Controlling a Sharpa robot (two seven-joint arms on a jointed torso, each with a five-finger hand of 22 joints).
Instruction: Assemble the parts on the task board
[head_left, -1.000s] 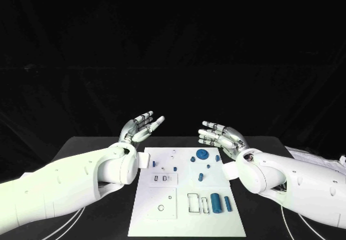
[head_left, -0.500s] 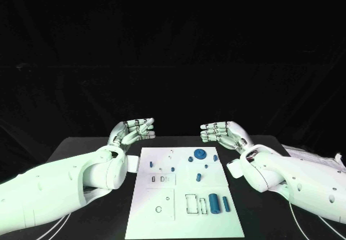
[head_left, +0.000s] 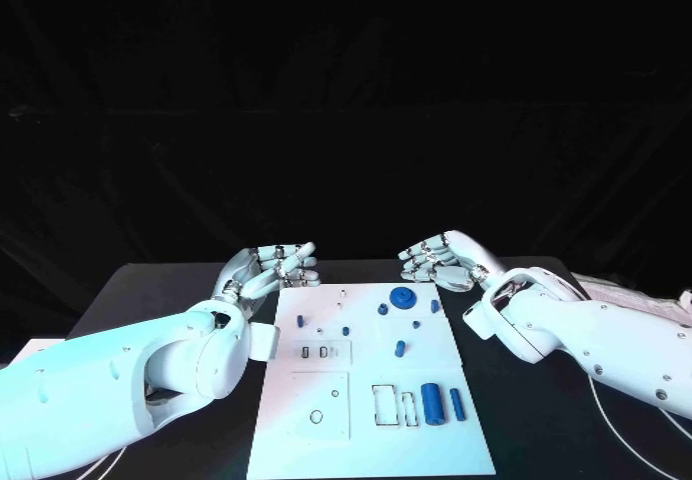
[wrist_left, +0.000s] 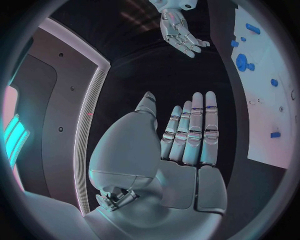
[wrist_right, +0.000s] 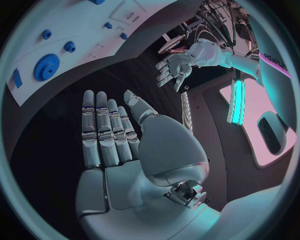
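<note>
Head view: the white rectangular task board (head_left: 369, 400) lies flat mid-worktop on the black worktop (head_left: 159, 290), long side running away from the robot. Small blue parts sit on it: a round blue gear (head_left: 404, 296) near the far edge, a few small blue pegs (head_left: 401, 349) mid-board, and two upright-lying blue cylinders (head_left: 431, 402) side by side near the right edge, just beside a rectangular outlined slot (head_left: 385, 405). The silver many-fingered left hand (head_left: 271, 268) hangs above the worktop just off the board's far-left corner, fingers partly curled, nothing in it, not touching the board. The silver many-fingered right hand (head_left: 450, 260) hangs off the far-right corner, fingers likewise bent inward, empty, clear of the board. The two hands face each other, well apart, with the far edge of the board between them.

Left wrist view: left hand (wrist_left: 181, 145) is released, palm flat, fingers straight and close together, thumb out to the side, grasping nothing. Task board (wrist_left: 262, 130) sits beside the fingers, apart from them; blue gear (wrist_left: 242, 62) and small pegs visible on it. Right hand (wrist_left: 178, 30) is across the gap, fingers loosely spread, empty.

Right wrist view: right hand (wrist_right: 119, 150) is released too, fingers extended side by side, thumb apart, nothing held. Task board (wrist_right: 81, 45) lies beyond the fingertips with the blue gear (wrist_right: 46, 66) on it. Left hand (wrist_right: 172, 67) is opposite, fingers loosely bent, empty.
</note>
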